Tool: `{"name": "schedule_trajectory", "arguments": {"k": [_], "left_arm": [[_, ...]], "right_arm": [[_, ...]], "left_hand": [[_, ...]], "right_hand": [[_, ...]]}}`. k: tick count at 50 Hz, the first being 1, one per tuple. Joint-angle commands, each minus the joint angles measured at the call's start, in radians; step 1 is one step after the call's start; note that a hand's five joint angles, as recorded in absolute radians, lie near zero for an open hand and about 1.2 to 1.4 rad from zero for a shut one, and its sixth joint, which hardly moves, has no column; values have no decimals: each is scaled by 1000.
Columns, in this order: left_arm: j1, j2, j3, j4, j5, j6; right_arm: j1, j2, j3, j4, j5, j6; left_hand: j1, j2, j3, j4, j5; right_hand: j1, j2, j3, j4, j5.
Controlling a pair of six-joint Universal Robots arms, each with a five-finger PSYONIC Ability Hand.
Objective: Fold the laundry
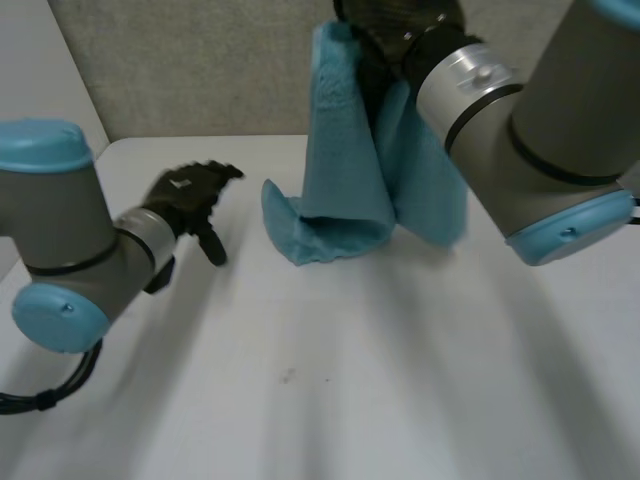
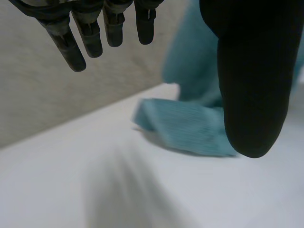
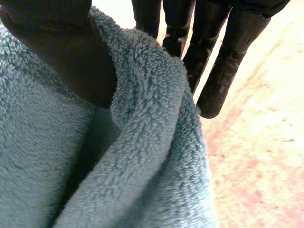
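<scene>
A teal towel (image 1: 345, 170) hangs in long folds from my right hand (image 1: 400, 25), which is raised high at the back of the white table (image 1: 350, 380). The towel's lower end rests bunched on the table. In the right wrist view the thumb (image 3: 61, 52) presses into the fluffy towel (image 3: 142, 166) and pinches a fold against the fingers (image 3: 213, 71). My left hand (image 1: 190, 195) hovers over the table's left side, open, well clear of the towel. In the left wrist view its fingers (image 2: 90, 33) are spread and hold nothing, with the towel (image 2: 190, 128) lying beyond them.
A beige wall (image 1: 200, 70) runs along the table's far edge, just behind the towel. My right arm (image 1: 540, 150) reaches over the right side of the table.
</scene>
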Motion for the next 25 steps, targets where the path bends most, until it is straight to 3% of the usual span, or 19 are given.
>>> {"name": "schedule_trajectory", "arguments": {"k": [1, 5, 14, 19, 25], "left_arm": [[-61, -59, -14, -28, 78, -168], [-101, -80, -11, -11, 79, -248], [-134, -137, 31, 109, 67, -288], [-144, -148, 28, 257, -11, -302], [-144, -139, 20, 278, -76, -302]], "right_arm": [[10, -142, 37, 5, 103, -7], [14, -179, 41, 15, 114, -7], [19, -297, 124, 48, 108, -7], [23, -359, 184, 50, 103, -12], [19, -391, 245, 53, 101, -11]], "left_hand": [[28, 38, 34, 36, 0], [28, 38, 34, 36, 0], [28, 38, 34, 36, 0], [40, 50, 46, 47, 12], [40, 50, 46, 47, 12]], "right_hand": [[421, 226, 230, 209, 272], [421, 226, 230, 209, 272], [421, 226, 230, 209, 272], [421, 226, 230, 209, 272], [421, 226, 230, 209, 272]]}}
